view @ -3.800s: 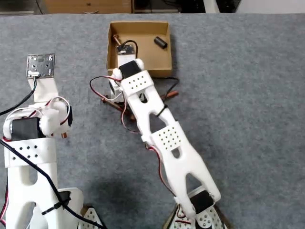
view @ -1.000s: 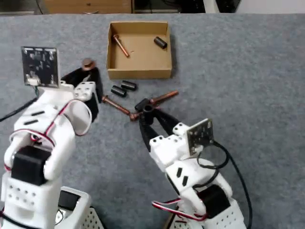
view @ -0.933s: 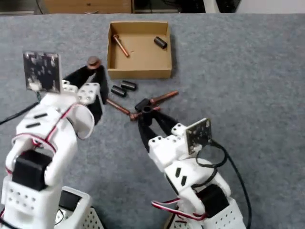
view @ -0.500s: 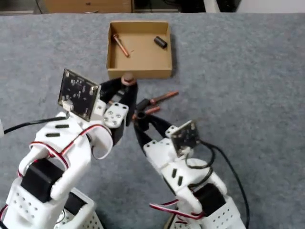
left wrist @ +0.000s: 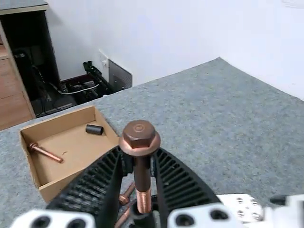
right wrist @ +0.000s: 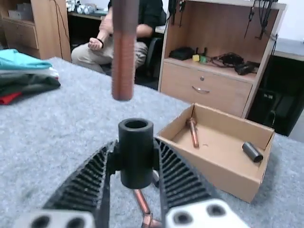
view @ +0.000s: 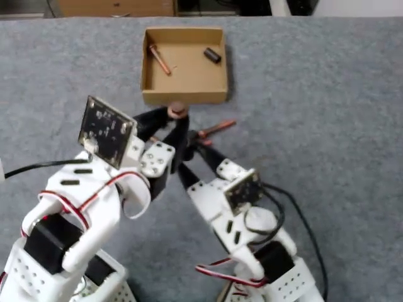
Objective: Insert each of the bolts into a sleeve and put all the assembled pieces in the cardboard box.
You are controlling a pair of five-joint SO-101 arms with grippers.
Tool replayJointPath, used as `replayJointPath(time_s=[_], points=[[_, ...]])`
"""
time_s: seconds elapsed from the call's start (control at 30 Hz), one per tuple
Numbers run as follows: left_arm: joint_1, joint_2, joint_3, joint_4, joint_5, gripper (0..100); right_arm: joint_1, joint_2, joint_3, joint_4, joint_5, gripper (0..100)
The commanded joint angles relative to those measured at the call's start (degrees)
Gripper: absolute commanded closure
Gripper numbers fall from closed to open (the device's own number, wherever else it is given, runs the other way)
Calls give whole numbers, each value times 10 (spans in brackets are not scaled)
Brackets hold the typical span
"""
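Bolt (left wrist: 139,140): upright, head up, clamped by its shank in the left gripper (left wrist: 138,161), just in front of the cardboard box (right wrist: 223,176).
Sleeve (right wrist: 136,147): bore up, pinched in the right gripper (right wrist: 136,153), just beneath the bolt and not touching it.
Handling: the shank tip looks slightly off the bore. Centre it, keep it plumb, lower slowly.
Loose bolts (view: 213,129): lying near the box's front wall.

Copper bolt (left wrist: 140,161), black sleeve (right wrist: 136,151), tan cardboard box (view: 184,96), speckled grey table (view: 327,94).
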Motion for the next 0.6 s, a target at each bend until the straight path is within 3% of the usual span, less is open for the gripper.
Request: replayJointPath(time_s=[0.0,0.17,0.37,0.57], points=[[13,-7,-25,1,-4,981,-4,-70,1,-18,-7,997],[11,-7,10,-10,-5,981,-4,-70,-2,-18,-30,997],[-11,-10,69,-85,-4,981,-4,-70,-12,-18,-76,997],[-23,-10,77,-88,-4,981,-4,-70,-17,-18,-77,997]])
